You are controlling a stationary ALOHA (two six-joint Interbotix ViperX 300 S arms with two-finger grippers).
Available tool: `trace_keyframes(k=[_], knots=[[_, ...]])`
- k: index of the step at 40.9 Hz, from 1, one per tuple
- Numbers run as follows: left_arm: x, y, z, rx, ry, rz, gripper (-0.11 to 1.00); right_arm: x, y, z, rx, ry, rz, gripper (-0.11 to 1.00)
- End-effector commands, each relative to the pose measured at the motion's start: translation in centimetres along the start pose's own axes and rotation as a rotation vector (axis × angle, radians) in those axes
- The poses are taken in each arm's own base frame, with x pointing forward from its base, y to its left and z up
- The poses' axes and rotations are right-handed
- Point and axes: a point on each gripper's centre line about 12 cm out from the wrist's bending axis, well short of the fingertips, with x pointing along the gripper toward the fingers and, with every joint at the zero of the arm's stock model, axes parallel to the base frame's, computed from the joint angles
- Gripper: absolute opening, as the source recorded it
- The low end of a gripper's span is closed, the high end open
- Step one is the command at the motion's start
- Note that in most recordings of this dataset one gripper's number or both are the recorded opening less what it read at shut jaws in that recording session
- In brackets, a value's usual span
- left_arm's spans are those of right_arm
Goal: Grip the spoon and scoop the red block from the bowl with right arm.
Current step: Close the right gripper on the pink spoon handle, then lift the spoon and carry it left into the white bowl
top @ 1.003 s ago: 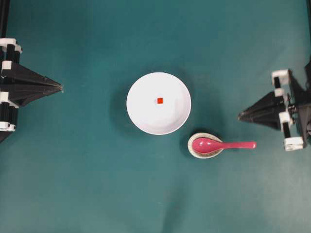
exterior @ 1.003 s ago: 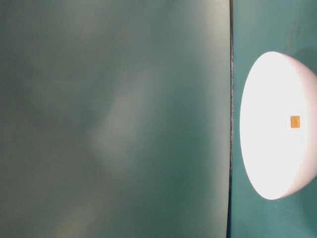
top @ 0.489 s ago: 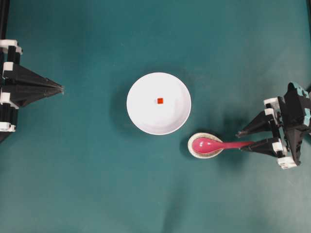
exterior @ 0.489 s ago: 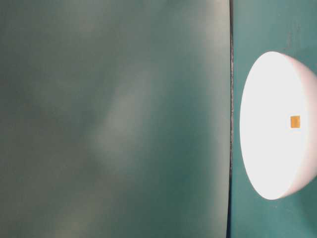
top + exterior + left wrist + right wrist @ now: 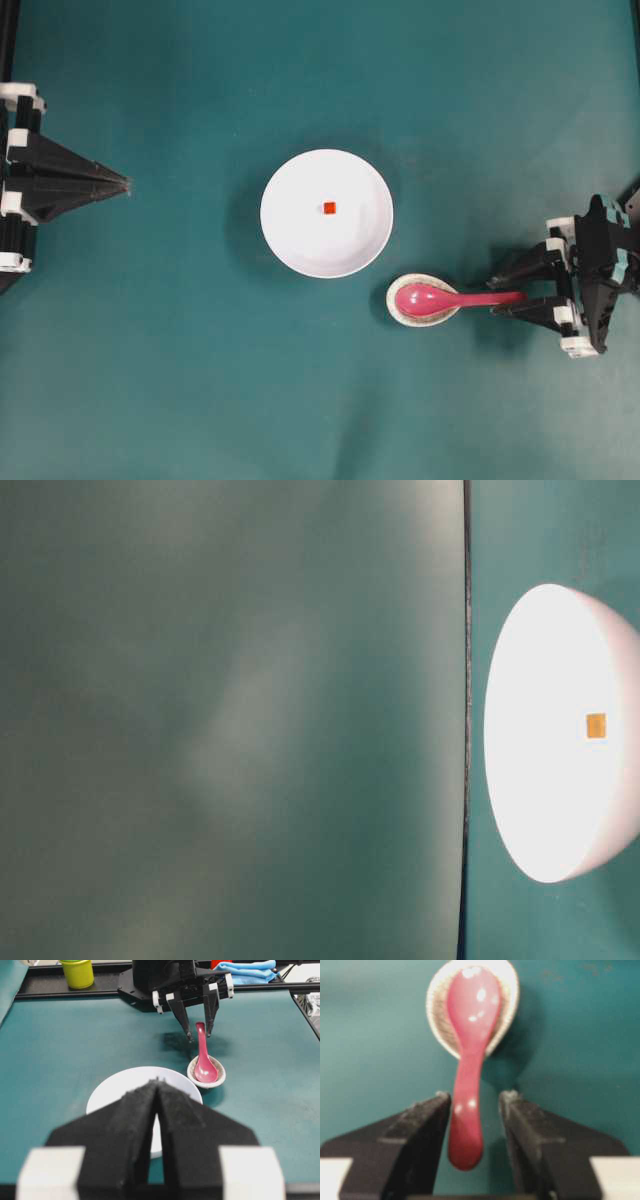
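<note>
Two robot grippers are seen: the left gripper (image 5: pixel 125 183) and the right gripper (image 5: pixel 497 290). One white bowl (image 5: pixel 300 245) is counted, with one red block (image 5: pixel 329 208) inside it. One pink spoon (image 5: pixel 450 298) and one small speckled dish (image 5: pixel 398 310) are seen. At the far edge, one yellow-green cup (image 5: pixel 78 972) and one blue cloth (image 5: pixel 250 971) are counted.

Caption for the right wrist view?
Open right claw straddles the pink spoon handle; scoop rests in speckled dish.
</note>
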Motion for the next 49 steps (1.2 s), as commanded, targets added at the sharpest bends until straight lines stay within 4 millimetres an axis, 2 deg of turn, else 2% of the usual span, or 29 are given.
trace_keyframes(k=[1, 18, 22, 28, 34, 39, 45, 49], knots=[[0.2, 0.0, 1.1, 0.003, -0.026, 0.001, 0.0, 0.2, 0.3, 0.5, -0.01, -0.033, -0.008, 0.51], [0.2, 0.0, 1.0, 0.002, -0.017, -0.001, 0.0, 0.5, 0.7, 0.5, -0.086, -0.025, -0.005, 0.49], [0.1, 0.0, 0.9, 0.002, -0.015, 0.001, 0.0, 0.5, 0.8, 0.5, -0.111, -0.024, -0.001, 0.43], [0.2, 0.0, 0.8, 0.0, -0.005, -0.001, 0.0, 0.7, 0.9, 0.6, -0.146, -0.03, -0.004, 0.27], [0.2, 0.0, 0.7, 0.0, 0.003, 0.0, 0.0, 0.7, 1.1, 0.9, -0.145, -0.047, 0.001, 0.24], [0.2, 0.0, 0.9, -0.003, -0.006, 0.001, 0.0, 1.1, 1.8, 3.2, -0.101, -0.131, 0.009, 0.24], [-0.2, 0.2, 1.6, -0.006, -0.027, 0.007, 0.0, 1.7, 1.6, 7.6, -0.025, -0.201, -0.023, 0.24], [-0.7, 0.5, 2.1, -0.006, -0.042, 0.025, 0.0, 2.1, 1.0, 10.8, 0.001, -0.171, -0.052, 0.24]])
